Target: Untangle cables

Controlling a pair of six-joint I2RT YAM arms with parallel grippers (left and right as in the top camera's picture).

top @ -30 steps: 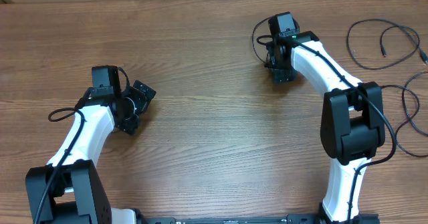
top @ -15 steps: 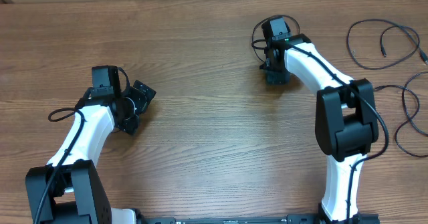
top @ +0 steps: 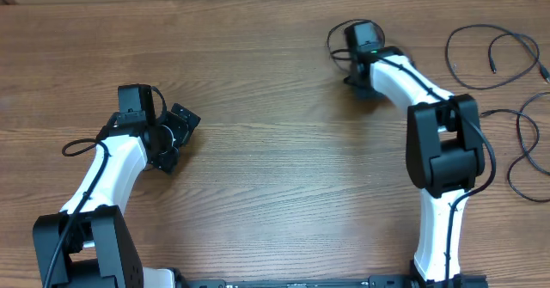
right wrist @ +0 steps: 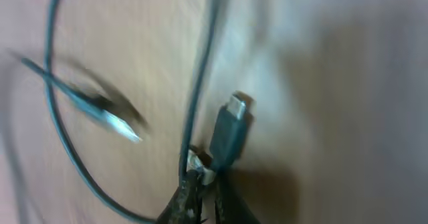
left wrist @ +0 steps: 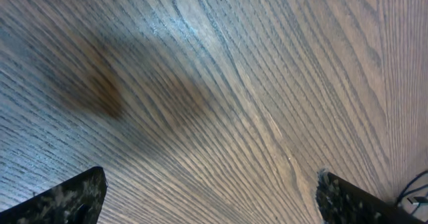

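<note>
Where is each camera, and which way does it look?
Overhead: above the table, facing straight down; shows the left arm, right arm and loose cables at right.
Left wrist: on the left arm, facing bare wood; its spread fingers show at the bottom corners.
Right wrist: on the right arm, blurred, facing its fingers pinching a cable near a plug.
Shared: all see the wooden tabletop.

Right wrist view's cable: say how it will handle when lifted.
Likely floppy: the cable curves in loose loops beyond the right gripper. Probably light, since a narrow pinch seems to hold it. Its plug may swing and catch on those loops.
</note>
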